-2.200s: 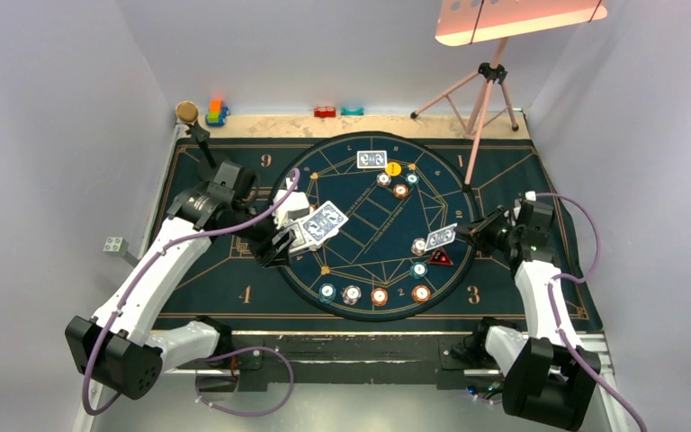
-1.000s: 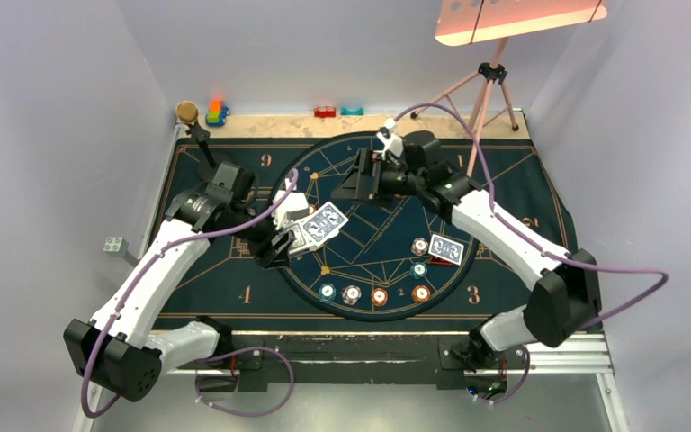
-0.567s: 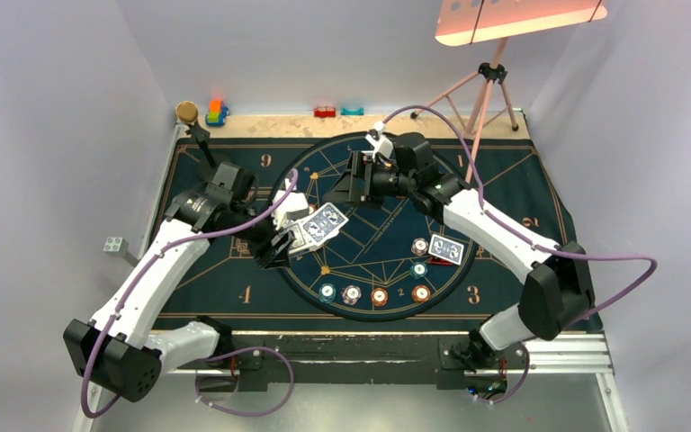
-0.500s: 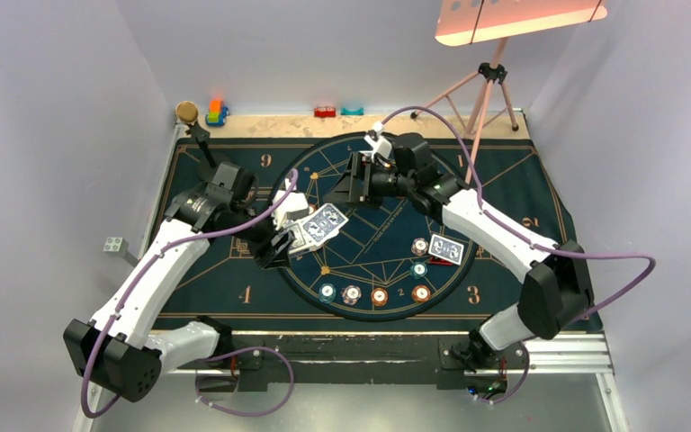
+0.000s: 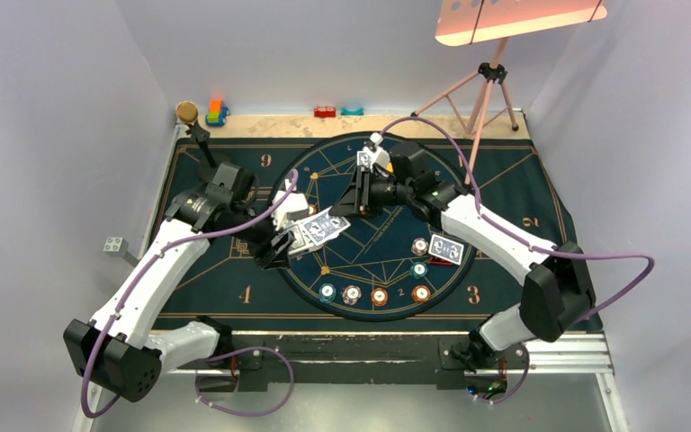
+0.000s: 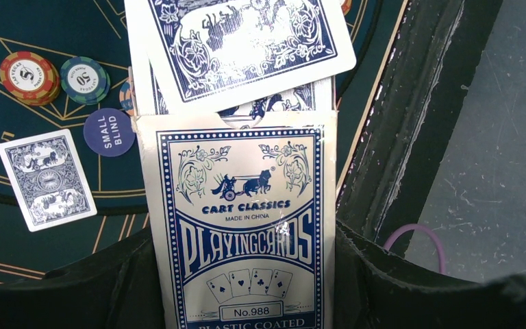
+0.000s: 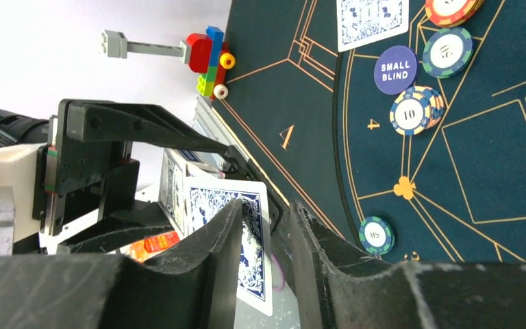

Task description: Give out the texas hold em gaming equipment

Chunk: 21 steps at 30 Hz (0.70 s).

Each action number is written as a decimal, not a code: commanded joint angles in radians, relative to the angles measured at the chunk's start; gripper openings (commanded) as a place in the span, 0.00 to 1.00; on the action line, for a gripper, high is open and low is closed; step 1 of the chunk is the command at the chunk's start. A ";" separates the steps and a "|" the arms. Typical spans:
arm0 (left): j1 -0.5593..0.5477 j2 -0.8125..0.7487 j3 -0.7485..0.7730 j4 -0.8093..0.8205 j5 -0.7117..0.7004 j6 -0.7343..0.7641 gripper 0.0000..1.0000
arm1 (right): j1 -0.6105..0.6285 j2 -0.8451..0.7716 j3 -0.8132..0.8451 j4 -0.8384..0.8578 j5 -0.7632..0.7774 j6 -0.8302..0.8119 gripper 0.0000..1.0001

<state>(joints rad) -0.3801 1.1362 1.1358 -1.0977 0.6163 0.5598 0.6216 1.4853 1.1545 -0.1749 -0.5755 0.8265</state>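
Mat (image 5: 225,270): chips (image 5: 379,295) and cards (image 5: 447,247) out.
Left gripper (image 5: 281,241): clamped on box (image 6: 243,226).
Right gripper (image 7: 267,226): returned to box, narrow gap at top card (image 6: 246,41).
Meaning: next deal probably starting.

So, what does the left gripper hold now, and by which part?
The left gripper holds the playing card box by its two long sides, near the closed end. Loose cards stick out of its open top.

card box (image 6: 240,226) showing glossy printed cardboard, fraying at mouth
playing cards (image 6: 246,41) looking smooth, coated
poker mat (image 7: 493,171) looking matt cloth
poker chips (image 6: 31,74) showing smooth plastic sheen
right gripper (image 7: 266,205) fingers (image 7: 178,288) looking matt black plastic, rough-edged
table surface (image 6: 493,137) showing scuffed grey metal
toy blocks (image 7: 209,58) shining as glossy plastic
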 commanded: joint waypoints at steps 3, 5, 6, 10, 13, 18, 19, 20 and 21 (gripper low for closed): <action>0.005 -0.019 0.024 0.013 0.026 -0.002 0.11 | 0.003 -0.070 -0.012 -0.034 -0.015 -0.014 0.31; 0.004 -0.018 0.022 0.014 0.026 -0.002 0.11 | 0.003 -0.081 -0.013 -0.036 -0.015 -0.012 0.29; 0.004 -0.019 0.022 0.014 0.026 -0.001 0.11 | 0.003 -0.086 -0.015 -0.036 -0.015 -0.011 0.28; 0.005 -0.021 0.021 0.014 0.026 -0.001 0.11 | 0.002 -0.106 -0.013 -0.050 -0.005 -0.014 0.26; 0.004 -0.023 0.020 0.015 0.027 -0.002 0.11 | 0.002 -0.115 -0.008 -0.058 -0.004 -0.014 0.17; 0.004 -0.027 0.016 0.016 0.024 0.000 0.11 | 0.002 -0.115 0.007 -0.083 -0.001 -0.022 0.07; 0.004 -0.026 0.015 0.016 0.023 0.000 0.11 | 0.002 -0.117 0.012 -0.090 0.002 -0.025 0.06; 0.004 -0.027 0.015 0.016 0.023 0.000 0.11 | 0.000 -0.120 0.015 -0.094 0.004 -0.029 0.06; 0.004 -0.028 0.013 0.015 0.023 0.000 0.11 | 0.000 -0.121 0.020 -0.098 0.007 -0.030 0.05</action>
<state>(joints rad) -0.3801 1.1362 1.1358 -1.1011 0.6163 0.5602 0.6216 1.4040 1.1439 -0.2424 -0.5747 0.8196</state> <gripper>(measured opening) 0.698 0.064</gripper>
